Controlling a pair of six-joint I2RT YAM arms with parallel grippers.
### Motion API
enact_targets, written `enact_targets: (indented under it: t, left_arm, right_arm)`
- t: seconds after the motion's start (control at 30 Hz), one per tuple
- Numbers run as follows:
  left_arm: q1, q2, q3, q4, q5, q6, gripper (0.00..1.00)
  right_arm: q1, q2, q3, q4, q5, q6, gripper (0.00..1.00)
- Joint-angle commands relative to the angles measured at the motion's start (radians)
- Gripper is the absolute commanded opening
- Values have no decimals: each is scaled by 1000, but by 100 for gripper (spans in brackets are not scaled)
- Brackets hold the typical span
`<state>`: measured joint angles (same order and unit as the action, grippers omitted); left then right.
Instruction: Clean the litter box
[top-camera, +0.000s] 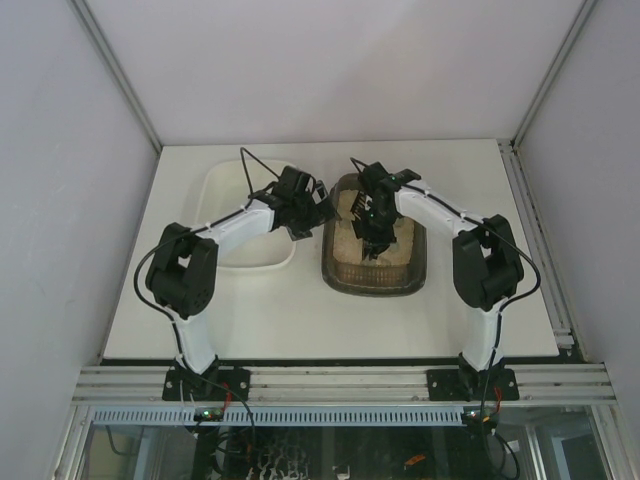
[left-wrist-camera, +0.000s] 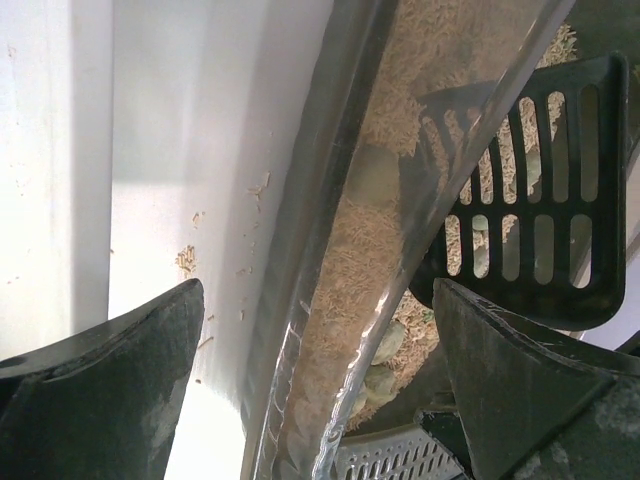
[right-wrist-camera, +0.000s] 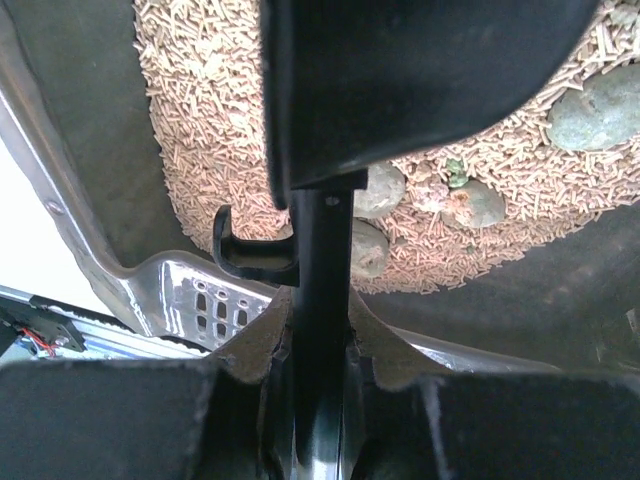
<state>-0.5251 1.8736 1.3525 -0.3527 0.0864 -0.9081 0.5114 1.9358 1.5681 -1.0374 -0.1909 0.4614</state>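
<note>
Our right gripper (right-wrist-camera: 315, 340) is clamped on the scoop (right-wrist-camera: 325, 200) handle over the litter box (top-camera: 340, 278), which lies right of centre, long axis running away from us. Clumps (right-wrist-camera: 598, 108) sit just beside the scoop head. Our left gripper (left-wrist-camera: 320, 300) gapes wide astride the box's left rim.

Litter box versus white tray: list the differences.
The litter box is dark; the white tray is white. The litter box holds beige pellets and greyish lumps; the white tray looks nearly bare. The scoop sits over the litter box, not the white tray. Both are similar-sized rounded rectangles, side by side.
</note>
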Motion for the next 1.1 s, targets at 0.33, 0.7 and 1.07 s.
enact_targets:
  t: [0.33,0.7,1.07]
  left_arm:
    - [2,-77,-7,58,1,-3,100]
    - [2,-80,-18,70,8,-14,100]
    - [2,-80,-27,78,15,-9,100]
  right_arm:
    - [-12,41,26,-61,-307,-76,0]
    - [-28,114,26,-40,-435,-77,0]
    - [13,147,73,-130,-271,-100,0]
